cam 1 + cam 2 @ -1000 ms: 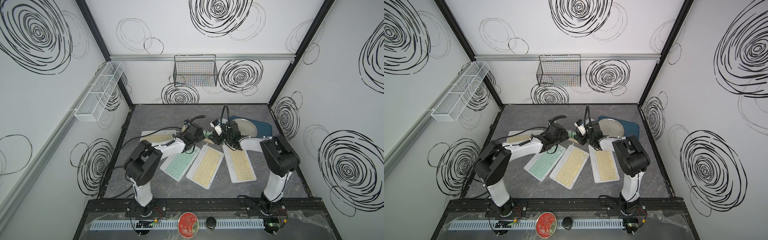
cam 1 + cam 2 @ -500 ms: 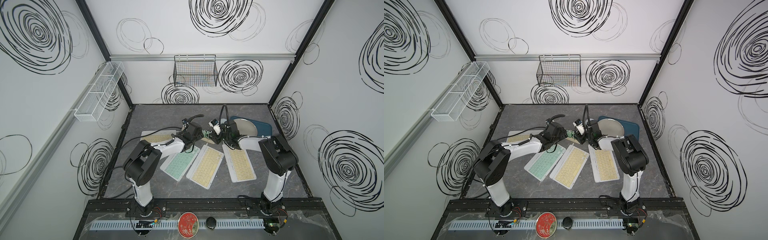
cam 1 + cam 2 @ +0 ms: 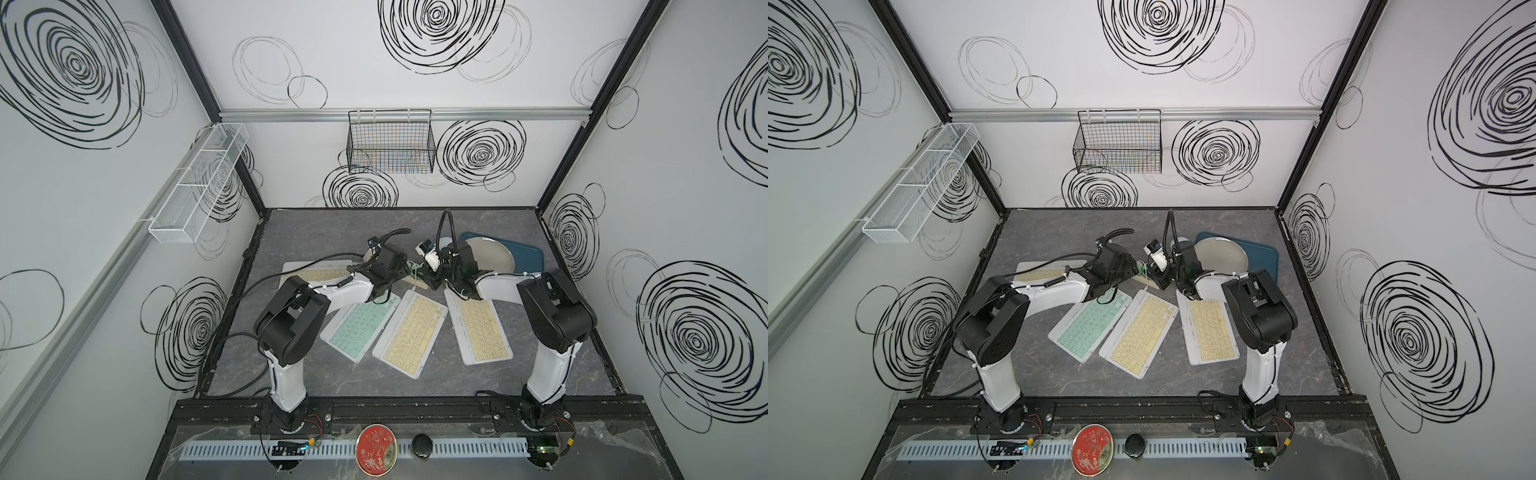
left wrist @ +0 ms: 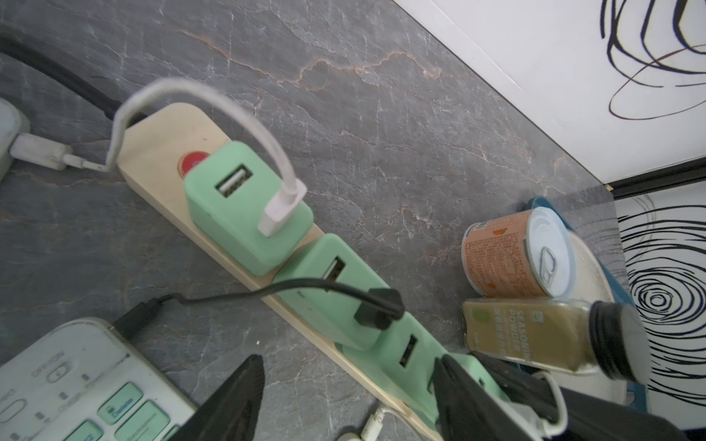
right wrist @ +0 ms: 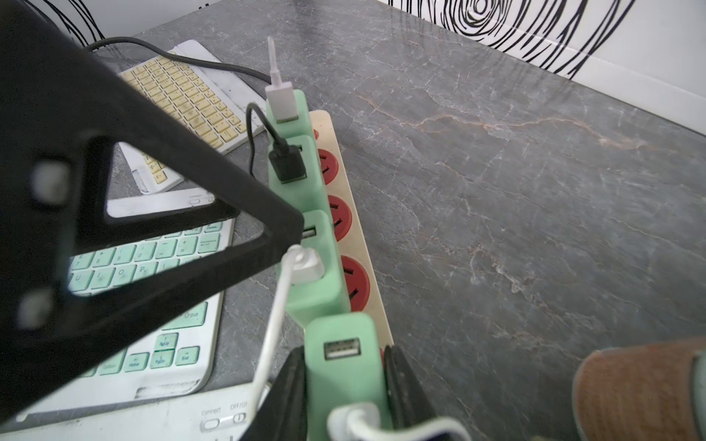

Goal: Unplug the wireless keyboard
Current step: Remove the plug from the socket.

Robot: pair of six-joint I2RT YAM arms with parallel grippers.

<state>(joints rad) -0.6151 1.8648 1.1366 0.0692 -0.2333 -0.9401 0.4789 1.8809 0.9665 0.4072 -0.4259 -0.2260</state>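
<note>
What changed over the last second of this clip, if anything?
The right hand closed in on the green charger at the end of the power strip farthest from its red switch; its fingers now press both sides. The charger still looks seated. The left hand stayed open above the strip, both arms barely shifted, and the keyboards lie as before.

The right gripper (image 5: 345, 382) presses its black jaws against both sides of a mint-green charger (image 5: 342, 332) on a cream power strip (image 5: 324, 121). A white cable (image 5: 272, 332) leaves the neighbouring charger (image 5: 317, 301).
</note>
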